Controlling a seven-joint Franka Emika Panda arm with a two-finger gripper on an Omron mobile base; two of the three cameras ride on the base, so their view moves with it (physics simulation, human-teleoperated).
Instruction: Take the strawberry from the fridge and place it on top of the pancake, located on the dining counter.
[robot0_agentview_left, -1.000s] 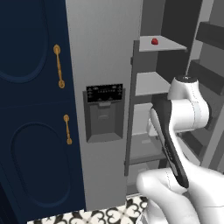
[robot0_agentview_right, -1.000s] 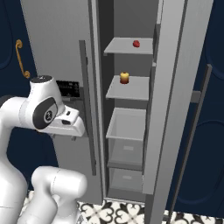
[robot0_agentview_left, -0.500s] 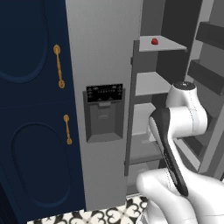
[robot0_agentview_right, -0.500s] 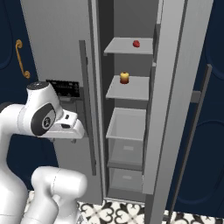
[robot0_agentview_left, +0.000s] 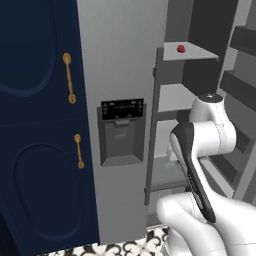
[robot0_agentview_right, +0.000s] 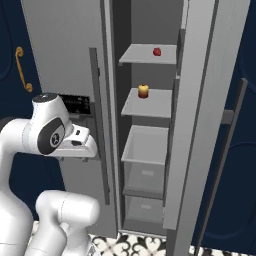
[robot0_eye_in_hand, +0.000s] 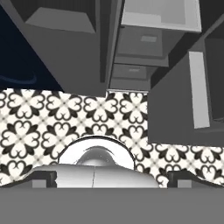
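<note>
The strawberry (robot0_agentview_left: 181, 48) (robot0_agentview_right: 157, 51) lies on the top shelf of the fridge (robot0_agentview_left: 125, 75) (robot0_agentview_right: 65, 45), whose right door (robot0_agentview_right: 200, 125) stands swung open. My arm is folded low in front of the shut left door, well below and left of the fruit. My gripper (robot0_eye_in_hand: 112, 177) points down at the floor before the fridge's lower drawers (robot0_eye_in_hand: 144, 43), and its dark fingertips (robot0_eye_in_hand: 43, 177) sit far apart, open and empty. The pancake and the dining counter are out of view.
A small yellow-and-red item (robot0_agentview_right: 143, 91) stands on the second shelf. Two grey drawers (robot0_agentview_right: 147, 150) sit under it. Navy cabinets with gold handles (robot0_agentview_left: 70, 77) flank the fridge on the left. Patterned tile floor (robot0_eye_in_hand: 87, 113) lies below.
My arm's raised joint has sunk lower and drawn back a little from the fridge. The strawberry and the doors have not moved.
</note>
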